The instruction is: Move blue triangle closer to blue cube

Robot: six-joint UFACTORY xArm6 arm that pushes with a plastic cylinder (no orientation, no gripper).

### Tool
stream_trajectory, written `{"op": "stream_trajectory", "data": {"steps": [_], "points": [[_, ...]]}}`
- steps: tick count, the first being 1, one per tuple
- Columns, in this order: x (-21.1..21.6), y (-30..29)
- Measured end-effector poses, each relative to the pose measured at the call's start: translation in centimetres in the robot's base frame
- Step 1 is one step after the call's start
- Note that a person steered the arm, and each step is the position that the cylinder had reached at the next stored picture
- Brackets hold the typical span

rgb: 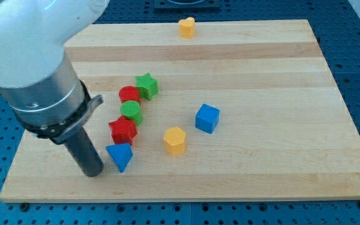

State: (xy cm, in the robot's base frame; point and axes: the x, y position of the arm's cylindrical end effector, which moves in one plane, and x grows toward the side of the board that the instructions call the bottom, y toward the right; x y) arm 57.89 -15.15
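The blue triangle (120,156) lies near the board's bottom left. The blue cube (207,118) sits to its upper right, about mid-board. My tip (94,173) rests on the board just left of the blue triangle, close to touching it. The rod rises up and left into the big grey and white arm body, which hides the board's upper left corner.
A red star (122,130) lies just above the blue triangle. A green cylinder (131,112), a red cylinder (129,95) and a green star (147,85) run up from it. A yellow hexagon (175,140) lies between triangle and cube. A yellow heart-like block (187,27) sits at the top edge.
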Motion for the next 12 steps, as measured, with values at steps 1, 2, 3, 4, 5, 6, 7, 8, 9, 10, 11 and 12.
{"op": "stream_trajectory", "data": {"steps": [1,2,3,4,5,6,7,8,9,10,11,12], "points": [[0.0,3.5],[0.0,7.7],[0.6,8.5],[1.2,5.6],[1.1,2.6],[-1.1,1.9],[-1.8,1.9],[-1.8,3.8],[-2.2,7.2],[-2.5,9.9],[-2.5,9.2],[-2.7,7.7]]}}
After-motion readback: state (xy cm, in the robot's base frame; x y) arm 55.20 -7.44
